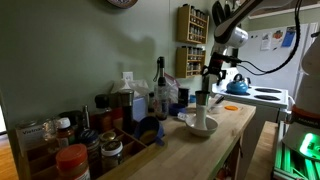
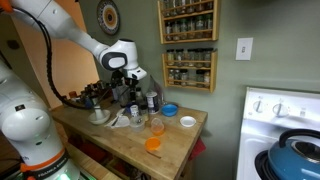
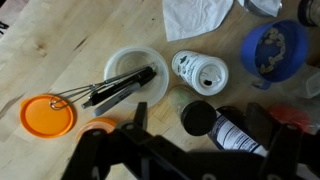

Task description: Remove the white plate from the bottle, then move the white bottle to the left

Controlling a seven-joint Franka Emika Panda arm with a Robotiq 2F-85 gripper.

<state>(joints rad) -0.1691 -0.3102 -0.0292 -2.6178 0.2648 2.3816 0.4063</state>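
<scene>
In the wrist view the white bottle [image 3: 198,72] stands upright, seen from above, with a dark opening in its top. Nothing lies on it. The white plate shows clearly in exterior view 2. My gripper [image 3: 195,118] is open and empty. Its dark fingers hang on either side of the black cap of a glass jar, just below the white bottle in the picture. The gripper also shows in both exterior views [image 1: 208,82] [image 2: 133,92], above the cluster of bottles.
A shallow white bowl [image 3: 118,62] with black utensils sits left of the white bottle, also in an exterior view [image 1: 203,127]. An orange lid [image 3: 48,115], a blue bowl [image 3: 275,50] and a white cloth [image 3: 200,15] lie around. Jars crowd the table's far side [image 1: 100,140].
</scene>
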